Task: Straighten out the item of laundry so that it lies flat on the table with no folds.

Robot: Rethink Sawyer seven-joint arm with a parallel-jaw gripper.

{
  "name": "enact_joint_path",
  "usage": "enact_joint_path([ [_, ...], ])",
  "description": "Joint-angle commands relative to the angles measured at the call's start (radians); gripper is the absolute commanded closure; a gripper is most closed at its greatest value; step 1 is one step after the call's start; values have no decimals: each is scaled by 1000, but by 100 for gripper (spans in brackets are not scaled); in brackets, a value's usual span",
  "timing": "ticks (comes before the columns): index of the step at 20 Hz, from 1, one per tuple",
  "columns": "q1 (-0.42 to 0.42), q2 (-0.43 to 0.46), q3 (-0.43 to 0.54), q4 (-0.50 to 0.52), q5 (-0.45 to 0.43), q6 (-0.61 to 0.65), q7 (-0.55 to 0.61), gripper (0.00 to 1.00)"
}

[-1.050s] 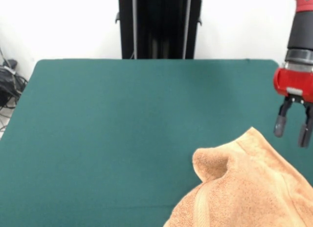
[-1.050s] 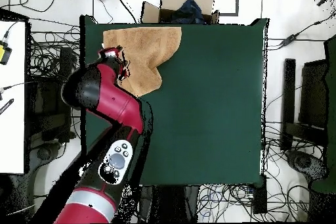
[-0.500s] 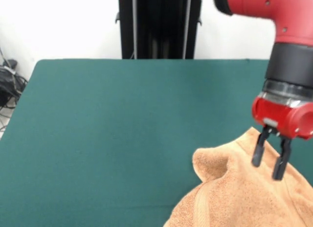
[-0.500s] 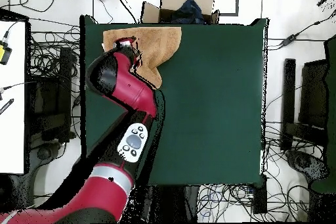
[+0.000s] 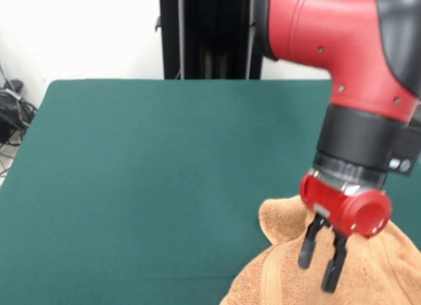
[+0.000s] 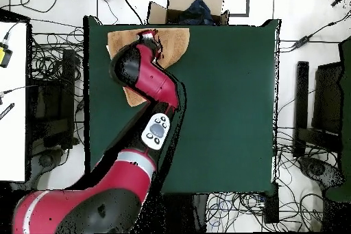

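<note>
The orange-tan towel (image 5: 289, 269) lies rumpled at the front right corner of the dark green table (image 5: 151, 180), with a raised fold at its near-centre edge. My gripper (image 5: 320, 262) hangs just above the towel's middle, its two dark fingers (image 5: 306, 251) a small gap apart, open, with nothing between them. In the overhead view the towel (image 6: 177, 42) shows at the table's top left corner, mostly covered by the red arm; the gripper (image 6: 151, 37) sits over it.
A cardboard box (image 6: 188, 5) with dark contents stands beyond the table's top edge in the overhead view. Cables (image 5: 12, 111) lie on the floor around the table. The black pedestal (image 5: 214, 32) rises behind the far edge.
The arm has swung from beside the towel's right edge to over its middle and come lower. The towel has not moved.
</note>
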Motion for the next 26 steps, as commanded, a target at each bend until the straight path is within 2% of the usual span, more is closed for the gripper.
enact_joint_path([
  [1,-50,139,42,-123,-34,150,70,0],
  [7,-74,199,65,-189,-49,126,58,0],
  [15,-120,164,141,-138,-126,93,14,0],
  [20,-176,127,218,-49,-265,4,2,0],
  [25,-202,92,207,25,-388,-20,20,0],
  [26,-220,67,228,65,-432,-29,18,0],
])
